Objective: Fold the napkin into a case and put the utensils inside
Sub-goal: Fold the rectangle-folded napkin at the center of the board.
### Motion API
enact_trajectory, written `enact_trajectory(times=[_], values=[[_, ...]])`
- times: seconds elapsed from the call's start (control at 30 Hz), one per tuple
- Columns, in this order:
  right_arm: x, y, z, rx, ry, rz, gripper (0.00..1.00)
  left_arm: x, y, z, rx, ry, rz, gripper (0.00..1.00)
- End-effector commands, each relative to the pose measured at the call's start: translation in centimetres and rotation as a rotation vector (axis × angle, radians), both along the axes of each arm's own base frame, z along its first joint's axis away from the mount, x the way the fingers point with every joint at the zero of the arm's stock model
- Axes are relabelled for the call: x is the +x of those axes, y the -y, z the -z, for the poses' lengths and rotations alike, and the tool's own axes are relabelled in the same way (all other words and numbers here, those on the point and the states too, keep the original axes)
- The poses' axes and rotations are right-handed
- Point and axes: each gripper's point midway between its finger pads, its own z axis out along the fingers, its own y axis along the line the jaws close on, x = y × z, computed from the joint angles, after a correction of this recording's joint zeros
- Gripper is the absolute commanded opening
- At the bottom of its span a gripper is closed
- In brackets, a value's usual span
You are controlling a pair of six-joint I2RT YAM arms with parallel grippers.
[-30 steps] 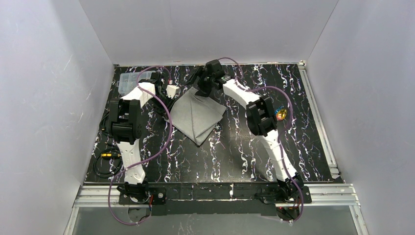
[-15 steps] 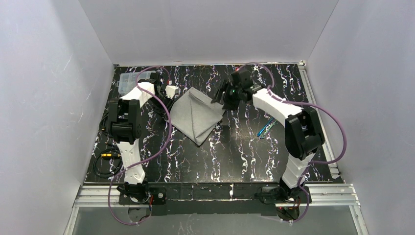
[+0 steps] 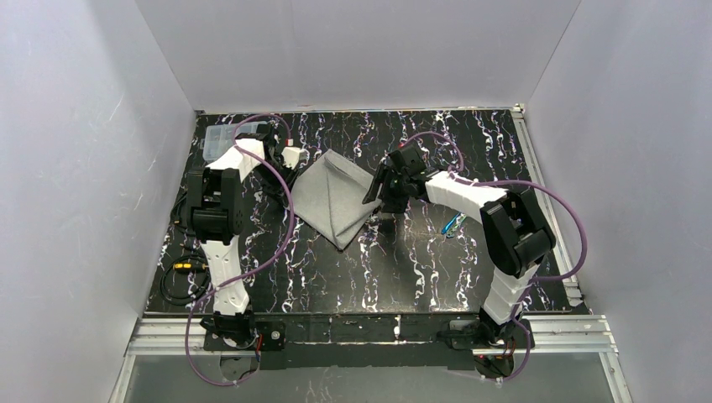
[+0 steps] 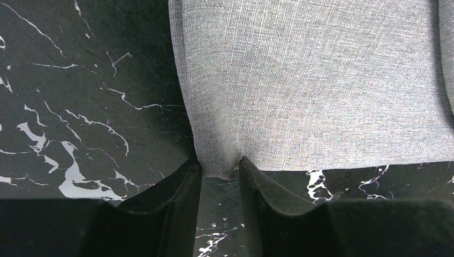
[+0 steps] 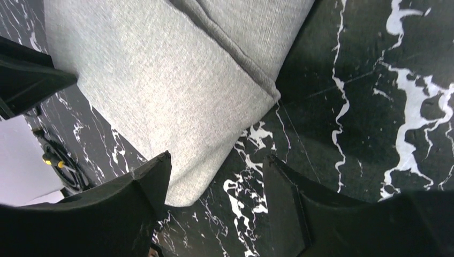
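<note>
Grey woven cloth is your workpiece. The napkin (image 3: 336,197) lies flat on the black marbled table (image 3: 403,269), left of centre, folded into a layered, roughly diamond shape with a ridge down its middle.

1. Far left: a clear compartment box (image 3: 220,139) stands at the back corner. It plays no part in the task.
2. Left side: the left gripper (image 4: 218,170) is set narrow. Its fingers (image 4: 182,193) pinch the napkin's left edge, and the cloth puckers slightly between the tips.
3. Centre: judge the fold as partway done, since no flat rectangular pouch shows yet.
4. Right side: the right gripper (image 5: 217,158) stands wide and holds nothing. It hangs low over the napkin's right corner, with one finger over cloth and one over bare table.
5. Further right: the utensils (image 3: 453,223) lie on the table, well apart from the napkin. A blue piece is plain to see, but the others are too small to tell apart.

Handling: expect the cloth to be light, limp and non-slippery. It should drape and shed its layers if lifted from one point, so take hold at a corner or folded edge and catch all the layers. The metal utensils will likely be stiff, slim and slippery, so grasp each one across its middle.
</note>
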Motion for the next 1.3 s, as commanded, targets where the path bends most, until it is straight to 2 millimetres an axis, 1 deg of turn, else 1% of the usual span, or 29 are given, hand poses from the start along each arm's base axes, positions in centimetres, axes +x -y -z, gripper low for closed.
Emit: enact_trajectory(times=[0.0, 0.1, 0.17, 0.33, 0.43, 0.6, 0.73, 0.9, 1.0, 1.07, 1.2, 1.27], values=[[2.6, -0.1, -0.3, -0.007, 0.107, 0.033, 0.7, -1.0, -0.2, 0.2, 0.002, -0.06, 0.0, 0.3], [3.3, -0.3, 0.2, -0.023, 0.114, 0.037, 0.65, -0.7, -0.2, -0.5, 0.002, -0.05, -0.001, 0.3], [3.5, -0.3, 0.5, -0.033, 0.115, 0.038, 0.63, -0.5, -0.3, -1.2, 0.004, -0.038, -0.001, 0.31], [3.6, 0.3, 0.8, -0.079, 0.11, 0.04, 0.63, 0.2, -0.4, -3.1, -0.005, -0.008, -0.004, 0.34], [3.7, 0.3, 0.9, -0.076, 0.116, 0.044, 0.63, 1.0, -0.7, -4.4, -0.018, 0.015, -0.018, 0.35], [4.1, 0.0, 1.1, -0.072, 0.12, 0.048, 0.53, 1.9, -1.5, -6.0, -0.022, 0.043, -0.04, 0.36], [4.7, 0.2, 1.6, -0.097, 0.126, 0.059, 0.49, 2.2, -2.3, -7.0, -0.027, 0.059, -0.056, 0.36], [5.3, 0.2, 1.1, -0.099, 0.151, 0.071, 0.39, 2.3, -3.4, -7.9, -0.022, 0.079, -0.07, 0.36], [5.3, 0.1, 1.0, -0.094, 0.152, 0.075, 0.28, 2.3, -3.6, -8.0, -0.021, 0.084, -0.072, 0.36], [5.3, -0.2, 0.3, -0.079, 0.168, 0.074, 0.21, 2.3, -3.6, -8.1, -0.023, 0.083, -0.07, 0.36], [5.2, -1.0, -1.5, -0.061, 0.208, 0.063, 0.14, 2.0, -3.6, -7.9, -0.025, 0.073, -0.07, 0.36], [5.1, -1.6, -2.3, -0.04, 0.22, 0.051, 0.11, 2.0, -3.6, -7.8, -0.026, 0.07, -0.069, 0.36]])
